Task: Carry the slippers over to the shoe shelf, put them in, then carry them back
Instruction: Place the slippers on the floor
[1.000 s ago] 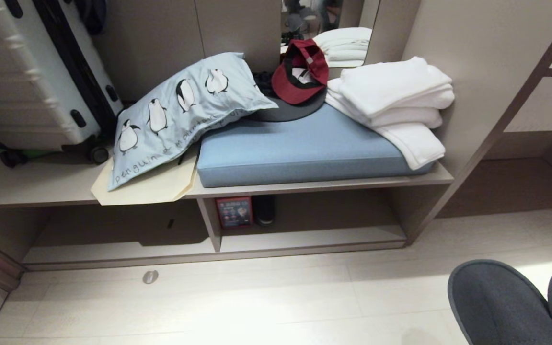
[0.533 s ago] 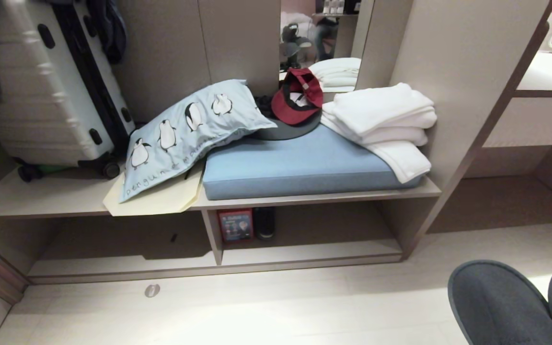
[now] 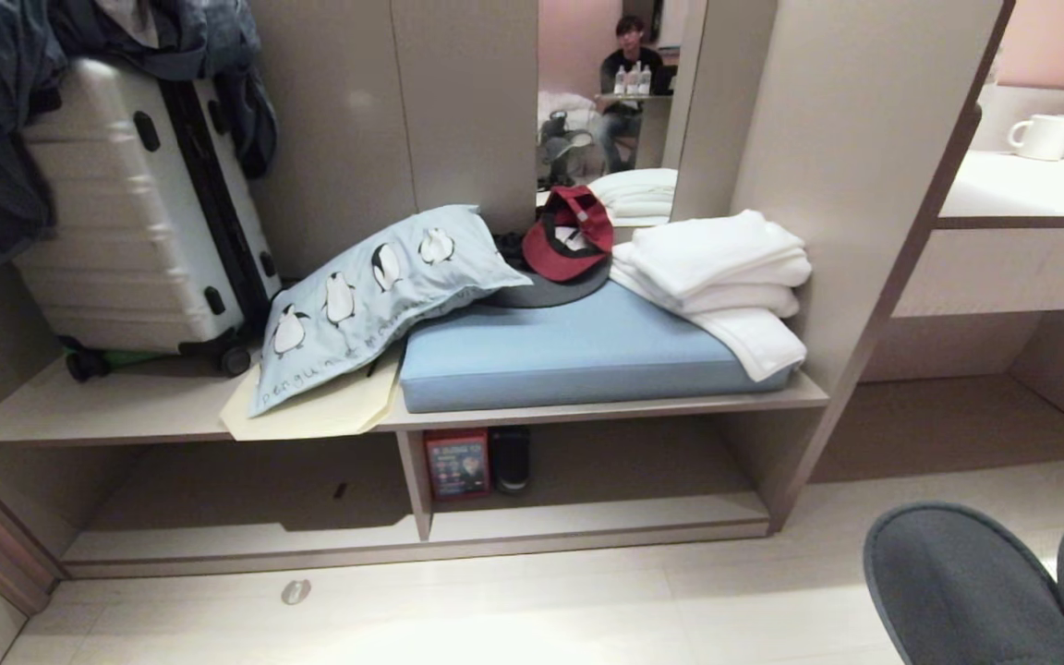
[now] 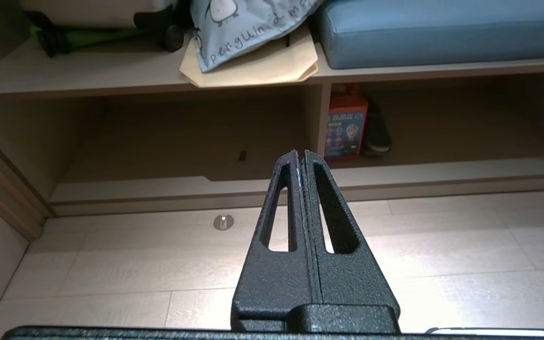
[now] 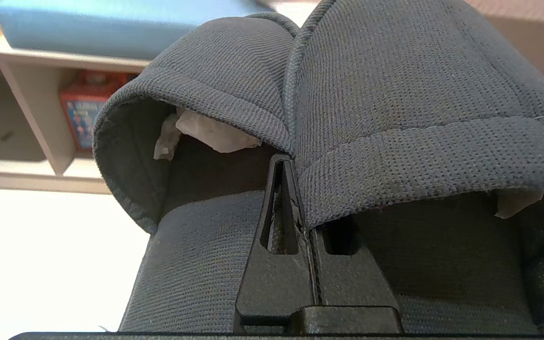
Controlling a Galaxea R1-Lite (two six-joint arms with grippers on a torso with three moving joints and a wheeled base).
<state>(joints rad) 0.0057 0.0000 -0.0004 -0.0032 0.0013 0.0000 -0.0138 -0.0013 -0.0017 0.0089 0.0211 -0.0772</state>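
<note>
The two dark grey slippers (image 3: 957,582) hang side by side at the lower right of the head view, above the pale floor. In the right wrist view my right gripper (image 5: 291,163) is shut on the slippers (image 5: 395,108) where their inner edges meet; white paper shows inside the toes. The shoe shelf (image 3: 587,519), a low cubby under the bench, lies ahead and to the left of them, with its base board (image 4: 442,166) also in the left wrist view. My left gripper (image 4: 300,152) is shut, holds nothing, and hovers over the floor facing the shelf.
On the bench lie a white suitcase (image 3: 135,212), a penguin pillow (image 3: 375,296), a blue cushion (image 3: 578,360), a red cap (image 3: 574,235) and white towels (image 3: 717,277). A red box (image 3: 458,465) and a small black object (image 3: 510,457) stand in the cubby. A desk kneehole (image 3: 957,416) opens at right.
The whole head view has shifted downward as the camera tilted up, bringing more of the mirror and the desk top into sight. The slippers keep their place in the picture.
</note>
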